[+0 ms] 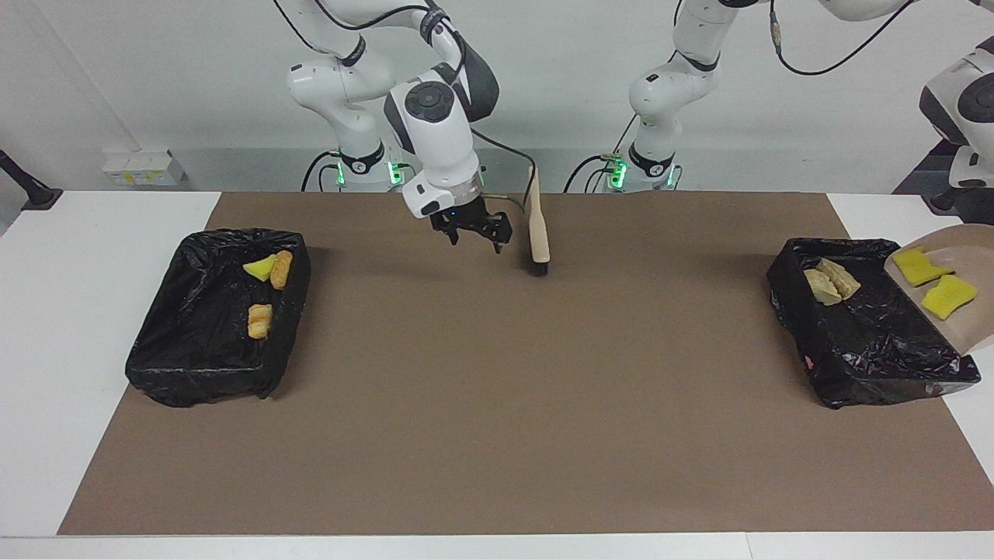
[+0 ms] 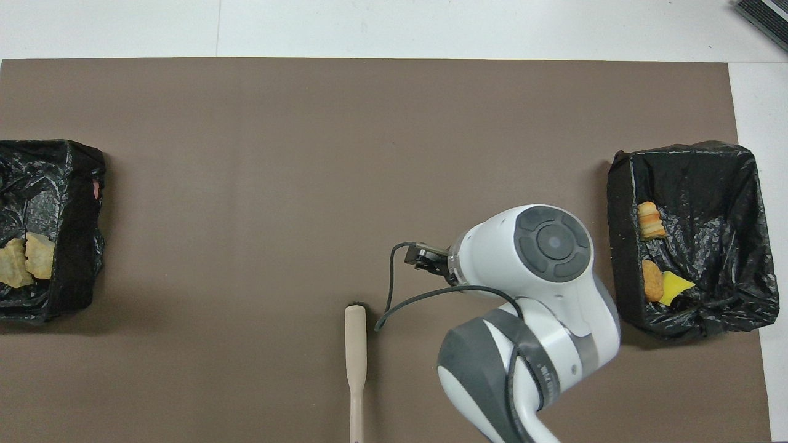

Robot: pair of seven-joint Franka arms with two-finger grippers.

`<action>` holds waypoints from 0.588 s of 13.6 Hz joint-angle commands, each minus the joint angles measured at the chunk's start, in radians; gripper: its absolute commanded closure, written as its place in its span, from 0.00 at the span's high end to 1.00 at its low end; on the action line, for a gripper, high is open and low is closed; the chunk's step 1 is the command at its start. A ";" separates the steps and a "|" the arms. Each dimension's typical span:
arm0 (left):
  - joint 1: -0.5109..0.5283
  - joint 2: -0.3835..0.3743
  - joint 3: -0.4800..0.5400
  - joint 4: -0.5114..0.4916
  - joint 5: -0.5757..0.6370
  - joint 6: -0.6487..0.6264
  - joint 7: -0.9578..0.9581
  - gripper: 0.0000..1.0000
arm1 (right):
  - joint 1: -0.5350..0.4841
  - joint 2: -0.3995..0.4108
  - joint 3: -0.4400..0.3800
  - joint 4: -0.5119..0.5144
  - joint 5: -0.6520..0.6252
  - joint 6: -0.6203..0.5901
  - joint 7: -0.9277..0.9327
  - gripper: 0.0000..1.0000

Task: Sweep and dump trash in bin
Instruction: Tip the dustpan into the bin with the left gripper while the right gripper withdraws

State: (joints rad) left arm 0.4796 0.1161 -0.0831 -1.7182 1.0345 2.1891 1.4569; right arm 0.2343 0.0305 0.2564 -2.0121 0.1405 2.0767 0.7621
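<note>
I see the trash split up. Two yellow sponge bits [image 1: 932, 281] sit on the tilted dustpan [image 1: 974, 310], which slopes down toward the bin at the left arm's end [image 1: 870, 341]; two bread pieces [image 1: 829, 281] lie inside that bin at its end nearer the robots. The bin at the right arm's end [image 1: 210, 326] holds two bread pieces and one yellow bit [image 1: 259, 268].

The brush [image 1: 537, 225] lies on the brown mat [image 1: 497, 435], long axis running away from the robots, bristles at the farther end, handle toward them.

My right gripper [image 1: 475, 234] hangs above the mat beside the brush with its fingers spread, holding nothing. The left gripper is out of frame; I take it as clamped on the dustpan handle.
</note>
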 commanded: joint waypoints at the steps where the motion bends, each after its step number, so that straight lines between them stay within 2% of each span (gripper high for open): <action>1: -0.039 0.010 0.016 0.025 0.051 -0.020 -0.020 0.00 | -0.134 -0.049 0.015 -0.002 -0.028 -0.043 -0.166 1.00; 3: -0.076 -0.004 0.014 0.014 0.090 -0.119 -0.038 0.00 | -0.222 -0.090 0.011 0.013 -0.028 -0.076 -0.239 1.00; 4: -0.114 -0.009 0.013 0.011 0.104 -0.206 -0.073 0.00 | -0.271 -0.093 0.009 0.059 -0.028 -0.152 -0.242 1.00; 6: -0.159 -0.013 0.013 0.009 0.101 -0.290 -0.119 0.00 | -0.347 -0.083 0.004 0.198 -0.032 -0.358 -0.282 1.00; 8: -0.159 -0.042 0.013 -0.035 0.099 -0.310 -0.190 0.00 | -0.401 -0.090 -0.002 0.259 -0.041 -0.431 -0.340 1.00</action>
State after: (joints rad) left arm 0.3303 0.1107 -0.0859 -1.7165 1.1133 1.9016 1.3245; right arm -0.1245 -0.0684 0.2472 -1.8252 0.1251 1.7142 0.4674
